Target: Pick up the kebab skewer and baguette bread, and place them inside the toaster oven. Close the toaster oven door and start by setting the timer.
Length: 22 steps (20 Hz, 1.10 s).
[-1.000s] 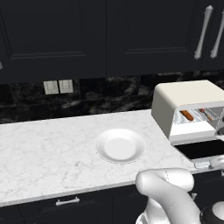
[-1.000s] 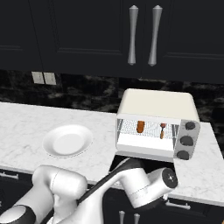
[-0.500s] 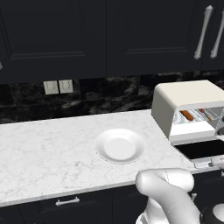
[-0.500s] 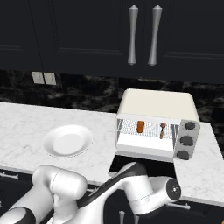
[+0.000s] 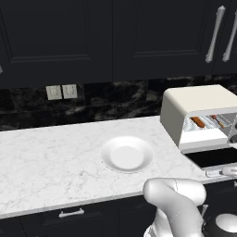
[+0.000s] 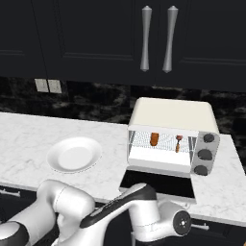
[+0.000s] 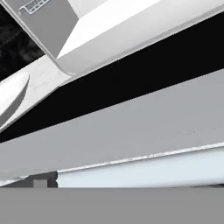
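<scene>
Claw spread wide, jaws as far apart as they go, nothing visibly gripped. Right up against its nose in the hand view sits the pale handle (image 7: 144,173) of the door (image 7: 131,83); whether the fingers touch that bar, I can't tell. Past the handle runs the door's dark glass, and beyond that, further ahead of the claw, the pale body of the oven (image 7: 48,26). Off to the left edge of that same view, a sliver of the plate (image 7: 11,94) on the marble counter (image 7: 39,83), well apart from the claw.

Over to the right base view: the oven (image 6: 173,115) stands with its door (image 6: 158,182) dropped flat, dark glass facing up, stopping just short of the counter edge. The arm's wrist curls low just in front of that door, below counter level. Inside on the wire rack, the baguette (image 6: 154,139) lies on the left and the skewer (image 6: 178,142) on the right, apart from each other, both above and beyond the claw. Three dark knobs (image 6: 205,153) stack on the oven's right panel.

Left base view agrees: baguette (image 5: 198,122) and skewer (image 5: 217,121) in the oven (image 5: 199,99), door (image 5: 215,157) down, handle (image 5: 222,172) at its front edge. The white plate (image 5: 127,154) sits bare on the counter (image 5: 51,162), away to the left.
</scene>
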Available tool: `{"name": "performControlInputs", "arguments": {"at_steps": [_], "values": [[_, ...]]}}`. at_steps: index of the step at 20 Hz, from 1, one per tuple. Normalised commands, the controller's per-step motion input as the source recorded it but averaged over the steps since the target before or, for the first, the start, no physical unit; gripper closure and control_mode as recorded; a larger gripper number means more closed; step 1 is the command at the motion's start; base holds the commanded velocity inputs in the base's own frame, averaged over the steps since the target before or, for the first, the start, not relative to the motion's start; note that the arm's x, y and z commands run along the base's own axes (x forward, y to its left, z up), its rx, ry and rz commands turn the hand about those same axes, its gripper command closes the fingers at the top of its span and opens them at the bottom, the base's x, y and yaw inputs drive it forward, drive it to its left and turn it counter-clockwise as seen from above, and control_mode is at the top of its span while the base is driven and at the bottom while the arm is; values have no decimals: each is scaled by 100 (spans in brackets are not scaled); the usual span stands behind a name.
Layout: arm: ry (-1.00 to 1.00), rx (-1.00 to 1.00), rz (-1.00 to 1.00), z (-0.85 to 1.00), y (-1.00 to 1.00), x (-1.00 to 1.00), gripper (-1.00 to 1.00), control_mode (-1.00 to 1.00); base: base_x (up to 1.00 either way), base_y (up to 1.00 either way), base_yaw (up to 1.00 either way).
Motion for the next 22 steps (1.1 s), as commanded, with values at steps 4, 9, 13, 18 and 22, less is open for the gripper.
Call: {"name": "performControlInputs", "arguments": {"at_steps": [4, 9, 13, 18, 22], "values": [[0, -2, 0, 60, 46, 100, -100, -100, 0, 0, 0], [0, -1, 0, 46, 43, 99, -100, -100, 0, 0, 0], [0, 0, 0, 18, 52, 100, -100, -100, 0, 0, 0], [0, -1, 0, 24, 61, 100, -100, -100, 0, 0, 0], [0, -3, 0, 32, 67, 100, -100, -100, 0, 0, 0]]}}
